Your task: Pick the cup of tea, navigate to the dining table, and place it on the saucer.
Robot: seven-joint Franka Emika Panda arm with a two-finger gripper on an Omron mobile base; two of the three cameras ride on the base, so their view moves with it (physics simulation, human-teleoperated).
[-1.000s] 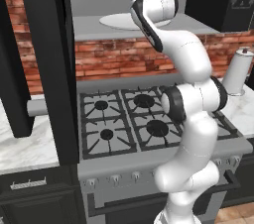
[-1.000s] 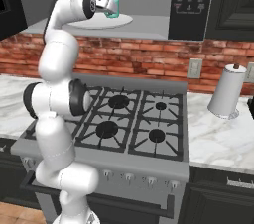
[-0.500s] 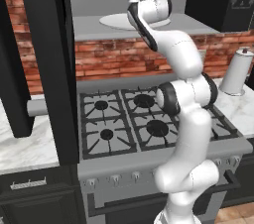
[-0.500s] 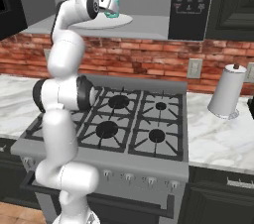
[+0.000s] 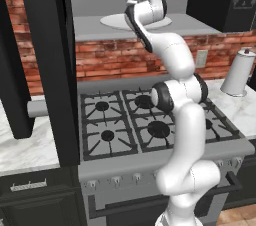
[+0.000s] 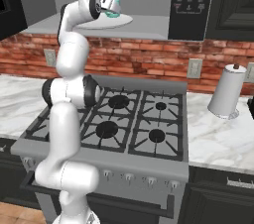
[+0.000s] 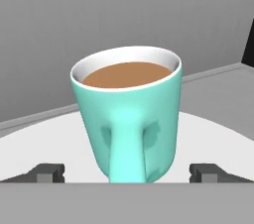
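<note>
While upright, cup of tea [image 7: 126, 114] (teal).

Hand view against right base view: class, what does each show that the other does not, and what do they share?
The hand view alone shows the brown tea inside the cup of tea, its handle facing the camera, and a dark fingertip on each side, spread wider than the cup. The right base view alone shows the stove, brick wall, paper towel roll and arm. Both show the teal cup on the large white plate.
</note>
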